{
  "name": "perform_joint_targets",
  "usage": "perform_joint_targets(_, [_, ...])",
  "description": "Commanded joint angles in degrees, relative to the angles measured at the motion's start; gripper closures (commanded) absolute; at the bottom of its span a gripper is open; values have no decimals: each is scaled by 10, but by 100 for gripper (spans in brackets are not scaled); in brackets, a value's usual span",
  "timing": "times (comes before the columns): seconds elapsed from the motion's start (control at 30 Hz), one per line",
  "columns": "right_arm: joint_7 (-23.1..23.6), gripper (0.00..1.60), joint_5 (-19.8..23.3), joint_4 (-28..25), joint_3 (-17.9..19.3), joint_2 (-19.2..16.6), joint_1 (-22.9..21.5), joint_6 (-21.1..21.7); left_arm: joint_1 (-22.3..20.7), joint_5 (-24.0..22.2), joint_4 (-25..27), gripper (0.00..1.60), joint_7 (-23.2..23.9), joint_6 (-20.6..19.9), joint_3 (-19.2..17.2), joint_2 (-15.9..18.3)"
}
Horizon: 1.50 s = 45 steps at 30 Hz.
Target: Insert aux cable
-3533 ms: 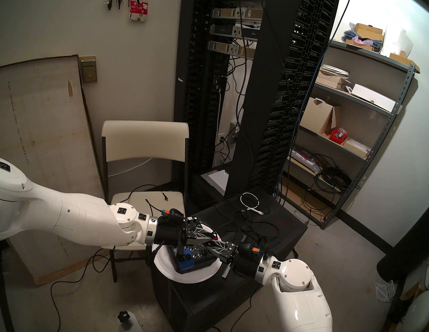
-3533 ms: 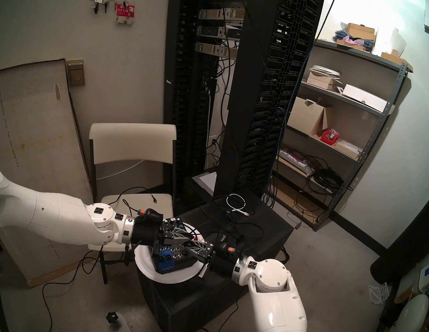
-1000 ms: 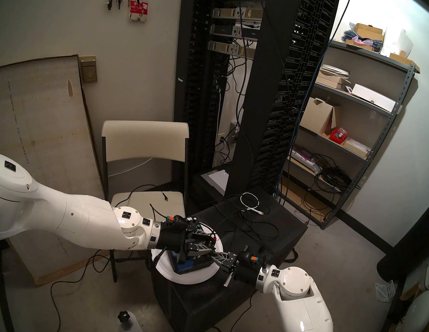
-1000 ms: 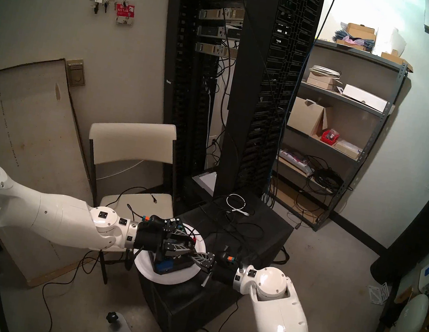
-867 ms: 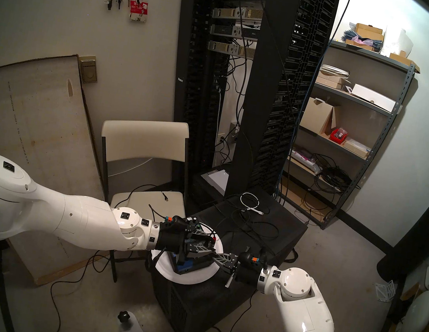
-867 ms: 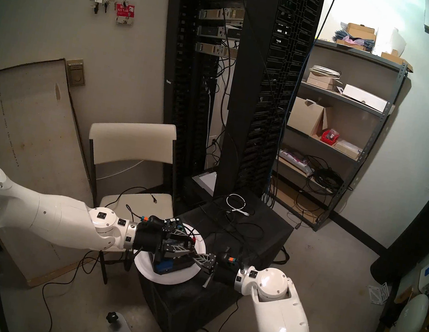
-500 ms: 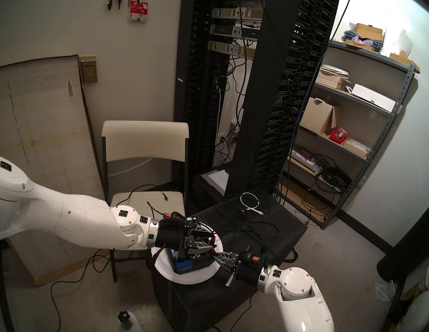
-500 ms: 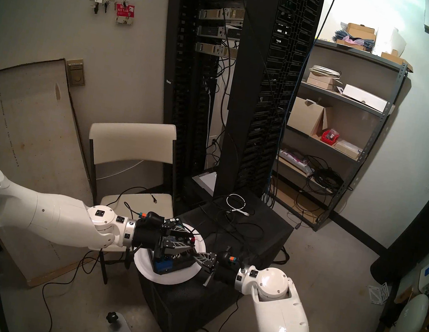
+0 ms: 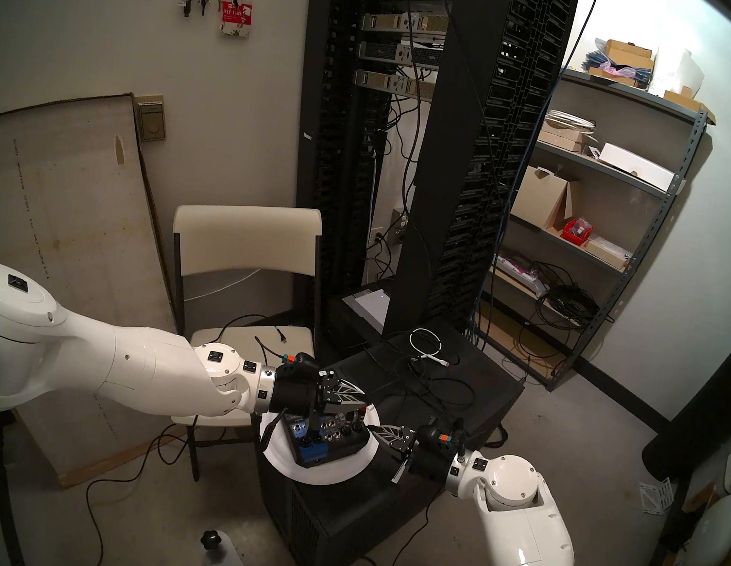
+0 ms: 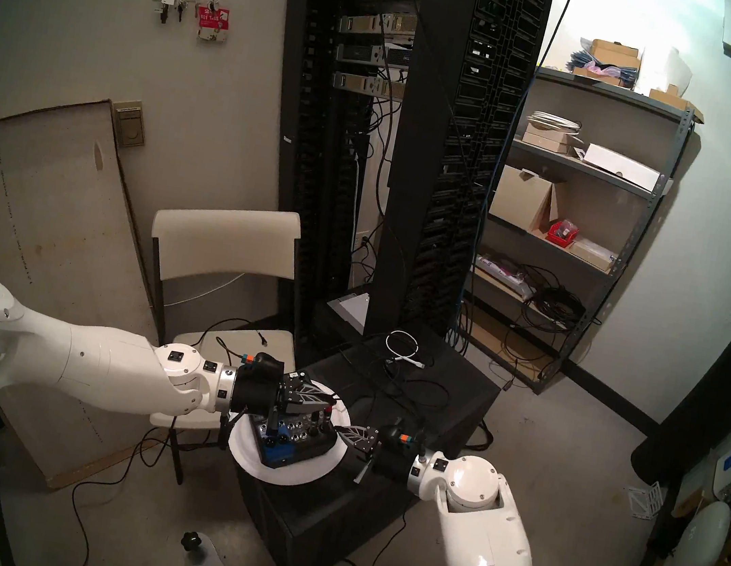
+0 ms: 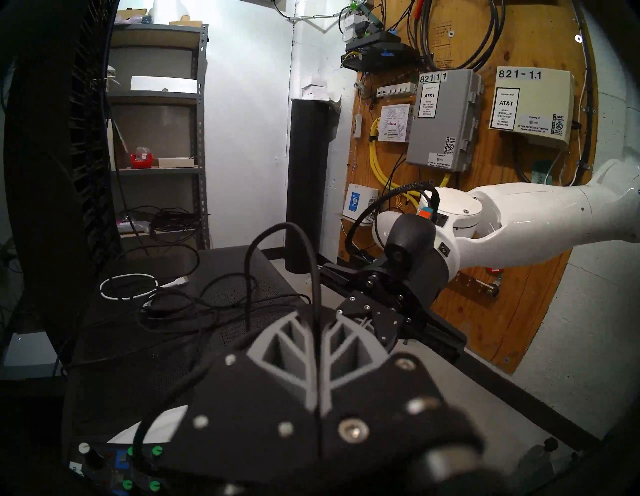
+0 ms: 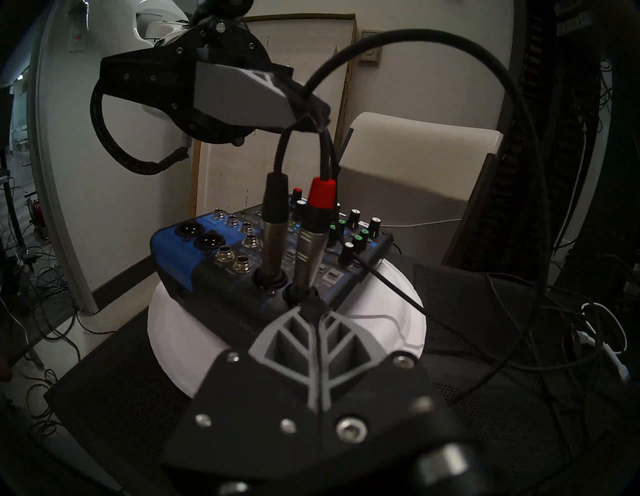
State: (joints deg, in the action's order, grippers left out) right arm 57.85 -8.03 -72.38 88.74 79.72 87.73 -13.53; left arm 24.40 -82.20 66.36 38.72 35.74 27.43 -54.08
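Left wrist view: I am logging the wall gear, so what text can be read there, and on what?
"821 1 1" and "AT&T": grey wall box.
"821-1.1", "PROPERTY OF", "AT&T", "RESTRICTED": cream wall box.
"ciena": white card left of the grey box.
The fine print on all three, and the small stickers, are too small to read.

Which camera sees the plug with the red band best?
The right wrist view: the red-banded metal plug stands upright in the blue-and-black mixer, close and unblocked. Both head views show only a tiny red speck. The left wrist view doesn't show it.
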Motion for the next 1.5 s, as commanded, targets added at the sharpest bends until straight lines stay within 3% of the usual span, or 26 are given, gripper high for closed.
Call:
perform_joint_targets(0.0, [4,160,5,-12,1,2,-5,-2,-8,-5,0,160,-1,1,-10,-11])
perform_joint_targets(0.53, [5,160,1,-13,13,6,-4,0,-8,-18,-54,160,13,-7,-19,-46])
perform_joint_targets(1.07, [5,160,-3,-14,18,8,-3,0,-6,-25,-63,160,19,-6,-22,-56])
perform_joint_targets(1.13, [4,160,-3,-14,18,9,-3,0,-6,-24,-58,142,20,-6,-21,-54])
perform_joint_targets(1.17, [5,160,-3,-13,18,9,-3,0,-6,-23,-55,118,19,-5,-20,-52])
perform_joint_targets(1.27, [5,160,-4,-13,20,9,-3,0,-7,-21,-42,102,15,-4,-18,-45])
perform_joint_targets(1.33, [5,160,-4,-13,20,9,-3,0,-8,-20,-39,102,14,-4,-18,-43])
perform_joint_targets(1.37, [5,160,-4,-13,21,9,-3,0,-8,-19,-31,85,10,-4,-16,-38])
perform_joint_targets(1.47, [6,160,-4,-11,21,9,-4,-1,-10,-17,-23,83,6,-2,-14,-31])
